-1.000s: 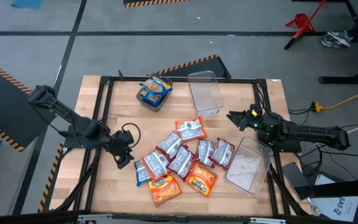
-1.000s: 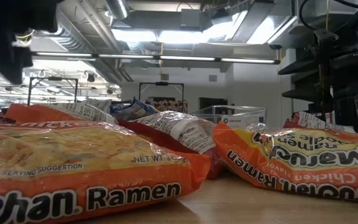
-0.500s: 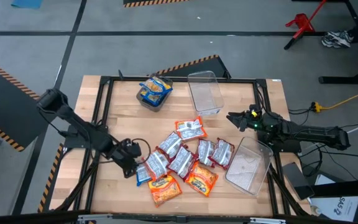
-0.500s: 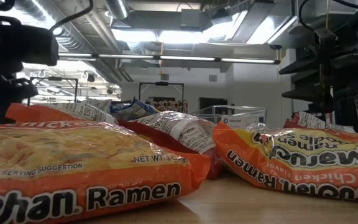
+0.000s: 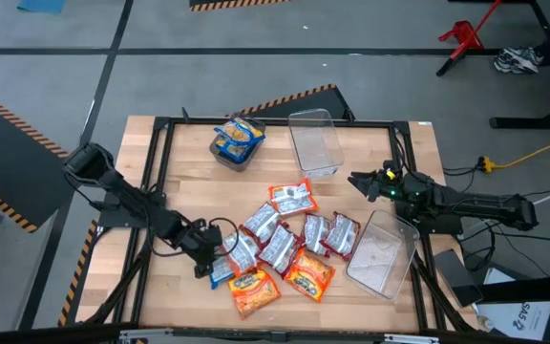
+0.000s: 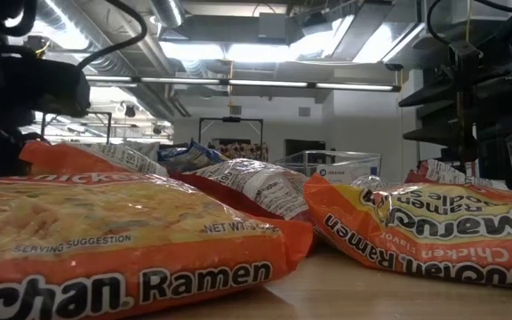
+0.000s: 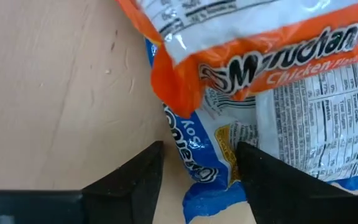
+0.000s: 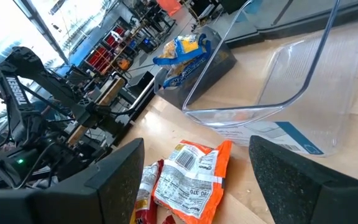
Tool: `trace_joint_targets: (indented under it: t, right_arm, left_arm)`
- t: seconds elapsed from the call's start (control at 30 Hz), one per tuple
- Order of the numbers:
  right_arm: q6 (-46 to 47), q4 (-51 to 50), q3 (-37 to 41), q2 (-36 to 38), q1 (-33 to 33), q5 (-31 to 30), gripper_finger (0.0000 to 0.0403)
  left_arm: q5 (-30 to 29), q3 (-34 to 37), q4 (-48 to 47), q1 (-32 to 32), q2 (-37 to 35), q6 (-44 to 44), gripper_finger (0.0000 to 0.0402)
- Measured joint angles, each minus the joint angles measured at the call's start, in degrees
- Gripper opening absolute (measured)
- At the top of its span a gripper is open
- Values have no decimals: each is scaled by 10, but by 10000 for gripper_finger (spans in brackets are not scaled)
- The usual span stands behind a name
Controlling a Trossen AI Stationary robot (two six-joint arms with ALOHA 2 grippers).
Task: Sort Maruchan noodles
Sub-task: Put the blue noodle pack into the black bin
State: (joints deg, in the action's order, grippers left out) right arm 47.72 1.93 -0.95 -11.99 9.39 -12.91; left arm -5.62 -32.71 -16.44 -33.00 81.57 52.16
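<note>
Several Maruchan packets lie flat in a loose pile on the near middle of the wooden table: orange ones, red-and-silver ones and a blue one. My left gripper is at the pile's left edge, open. In the left wrist view its fingers stand on either side of the blue packet's end, which is partly under an orange packet. My right gripper waits open near the right edge. My left gripper comes at the blue packet's end slanting down from the table's left, one finger on each side of it. The packet lies flat on the table. Whether the fingertips touch it, I cannot tell.
A dark bin holding blue-and-yellow packets stands at the far side, with a clear bin next to it. A second clear bin lies tilted by the right edge. Bare wood shows at the left and far right.
My left gripper has moved toward the table's right and near edge, from bare wood up to the pile's left edge, and now straddles the blue packet's end. The front orange packet in the low view has shifted a little.
</note>
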Motion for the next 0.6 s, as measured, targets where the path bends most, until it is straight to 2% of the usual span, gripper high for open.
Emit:
trace_joint_targets:
  t: [0.17, 0.4, 0.6]
  right_arm:
    - [0, -1, 0, 0, 0, 0, 278]
    - [0, -1, 0, 0, 0, 0, 278]
    - [-1, -2, 0, 0, 0, 0, 278]
  left_arm:
    - [4, 1, -3, 11, -3, 11, 130]
    - [22, 1, -1, 20, -3, 17, 20]
    - [31, 1, -4, 20, -3, 52, 6]
